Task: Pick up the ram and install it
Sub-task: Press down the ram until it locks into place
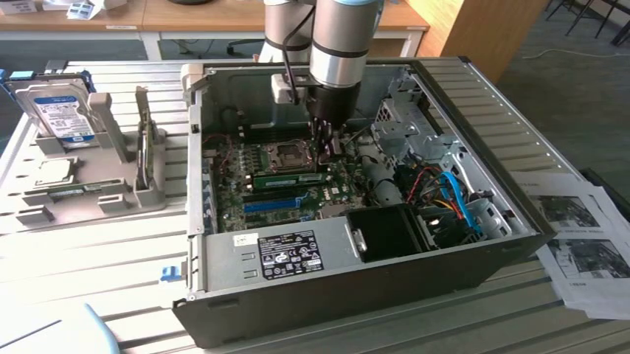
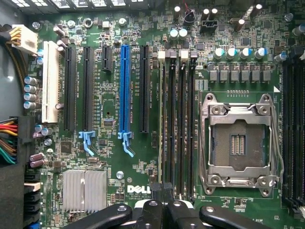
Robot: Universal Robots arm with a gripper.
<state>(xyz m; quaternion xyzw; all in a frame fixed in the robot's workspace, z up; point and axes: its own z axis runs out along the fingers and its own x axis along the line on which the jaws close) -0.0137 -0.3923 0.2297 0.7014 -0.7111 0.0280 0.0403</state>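
An open computer case (image 1: 325,273) lies on a slatted table (image 1: 88,258). At its nine o'clock, a grey holder (image 1: 84,188) carries a hard drive (image 1: 61,110) and a processor chip (image 1: 54,171). Printed sheets (image 1: 580,236) lie at three o'clock. The motherboard (image 2: 109,102) bears a blue expansion slot (image 2: 125,88), an empty CPU socket (image 2: 238,143) and a finned heatsink (image 2: 85,190).

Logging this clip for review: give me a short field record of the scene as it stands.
setting: open computer case, motherboard exposed
gripper: shut, low over the memory slots
ram: green stick along the slots, beside the processor socket
grip: cannot tell whether the ram is held
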